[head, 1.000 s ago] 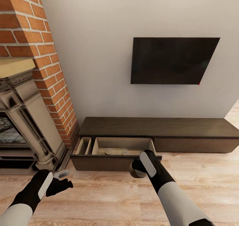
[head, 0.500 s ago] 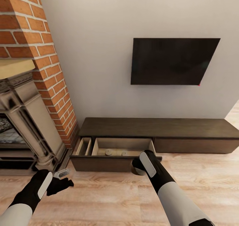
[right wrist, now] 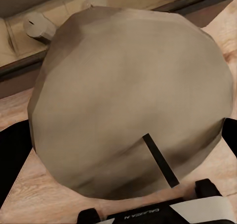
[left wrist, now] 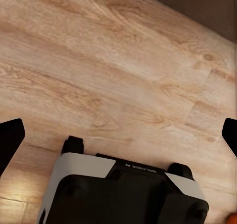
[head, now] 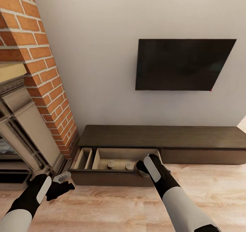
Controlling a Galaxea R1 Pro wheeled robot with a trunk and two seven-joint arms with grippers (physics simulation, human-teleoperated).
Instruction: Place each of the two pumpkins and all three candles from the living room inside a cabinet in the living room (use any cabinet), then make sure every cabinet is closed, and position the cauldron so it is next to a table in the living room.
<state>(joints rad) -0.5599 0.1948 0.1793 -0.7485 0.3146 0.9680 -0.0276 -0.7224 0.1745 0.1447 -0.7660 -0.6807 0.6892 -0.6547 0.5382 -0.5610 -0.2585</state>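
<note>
**Candle held over the open drawer**

Our right gripper (head: 142, 169) is clamped on a grey candle (right wrist: 131, 100) at the open cabinet (head: 160, 136) drawer's front right corner, where two more candles (head: 110, 164) sit. Our left gripper (head: 63, 185) hangs spread wide, empty, above the floor (left wrist: 123, 80).

In the head view the right pincer (head: 142, 167) sits behind its own forearm, so its fingertips and the candle (right wrist: 131, 105) it holds are hard to tell apart. In the right wrist view that candle looms close and covers most of the open cabinet (head: 160, 136) drawer. The cabinet's right end and the brick fireplace (head: 30, 99) run off the head picture. An orange sliver (left wrist: 232, 219) at the left wrist picture's corner is cut off, unidentifiable
</note>
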